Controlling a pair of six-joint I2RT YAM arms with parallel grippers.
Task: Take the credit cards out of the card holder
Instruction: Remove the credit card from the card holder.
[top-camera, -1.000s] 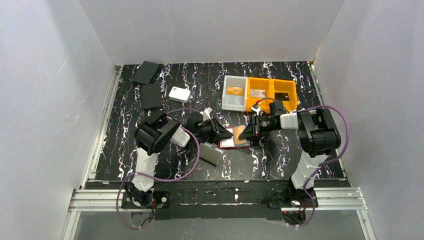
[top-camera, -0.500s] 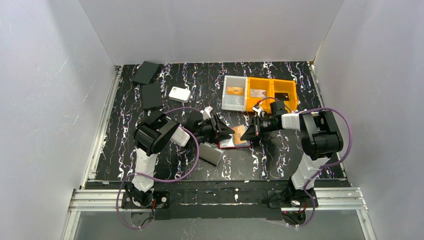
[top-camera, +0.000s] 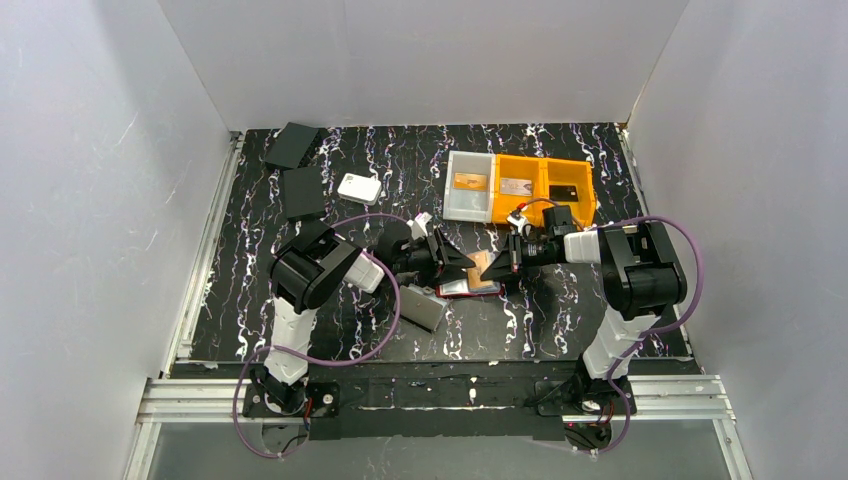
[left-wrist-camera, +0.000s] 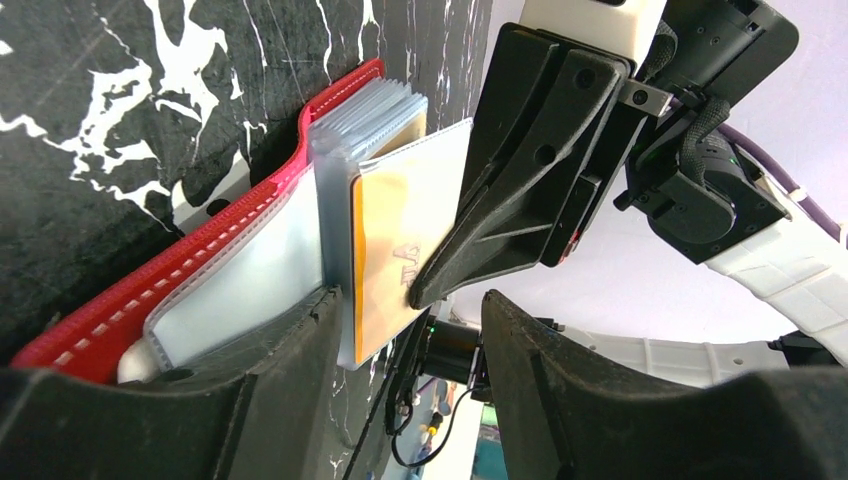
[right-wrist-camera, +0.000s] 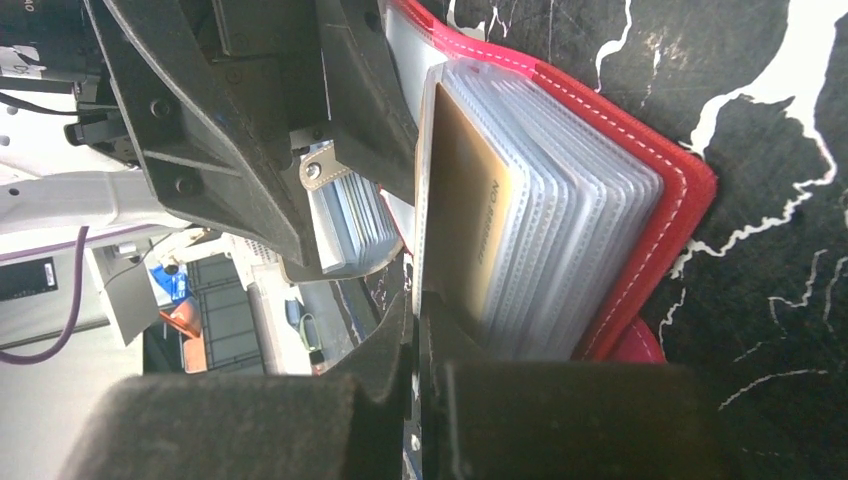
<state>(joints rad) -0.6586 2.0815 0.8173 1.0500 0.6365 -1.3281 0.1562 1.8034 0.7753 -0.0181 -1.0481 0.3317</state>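
Observation:
The dark red card holder (top-camera: 462, 288) lies open on the table between both grippers, and shows in the left wrist view (left-wrist-camera: 200, 250) and the right wrist view (right-wrist-camera: 640, 230). An orange-gold credit card (left-wrist-camera: 385, 250) sits in a clear sleeve page that stands up from it; it also shows in the right wrist view (right-wrist-camera: 465, 220). My right gripper (right-wrist-camera: 415, 310) is shut on the edge of that card in its sleeve. My left gripper (left-wrist-camera: 410, 310) is open, its jaws either side of the raised page, one finger (left-wrist-camera: 250, 400) resting on the holder's flat left page.
An orange bin (top-camera: 545, 185) and a clear bin (top-camera: 468, 185) holding cards stand at the back right. A flat grey case (top-camera: 422, 308) lies just left of the holder. A white rounded box (top-camera: 358, 187) and two black cases (top-camera: 303, 192) lie at the back left.
My left gripper has shifted right, closer to the holder. My right gripper has closed on the orange-gold card.

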